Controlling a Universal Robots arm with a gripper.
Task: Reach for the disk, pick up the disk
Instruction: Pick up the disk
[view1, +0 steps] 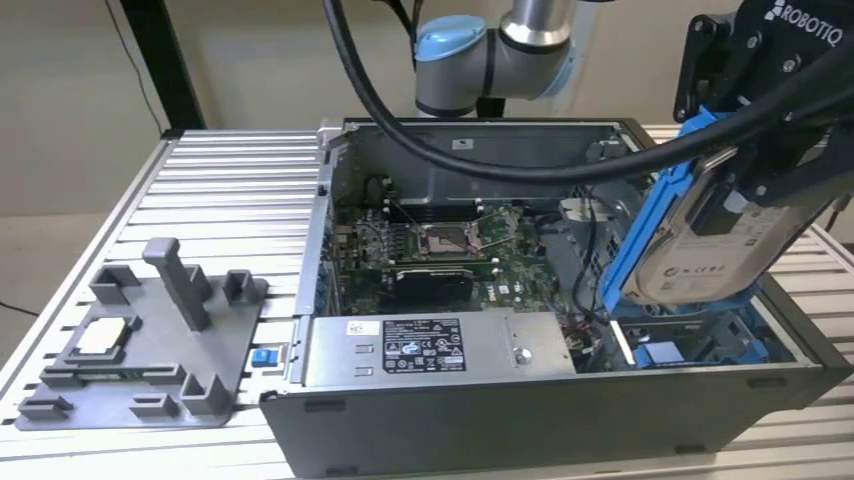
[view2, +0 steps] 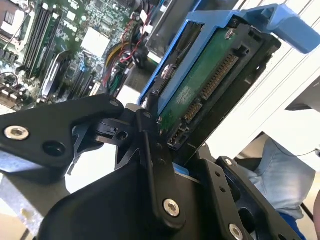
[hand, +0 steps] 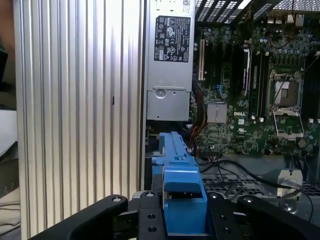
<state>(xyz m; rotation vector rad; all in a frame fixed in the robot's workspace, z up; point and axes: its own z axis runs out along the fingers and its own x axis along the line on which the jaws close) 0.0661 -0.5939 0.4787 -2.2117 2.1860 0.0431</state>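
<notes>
One disk (view1: 705, 235) | pinched edge-on by the gripper (view1: 767, 175) | hangs above the open computer case (view1: 561, 420) | near-upright, apparently to clear its bay

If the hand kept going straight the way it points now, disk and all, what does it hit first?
Likely the drive bay at the open case's corner: the hand, shut on the disk, points down at it. Depth is unclear.
</notes>
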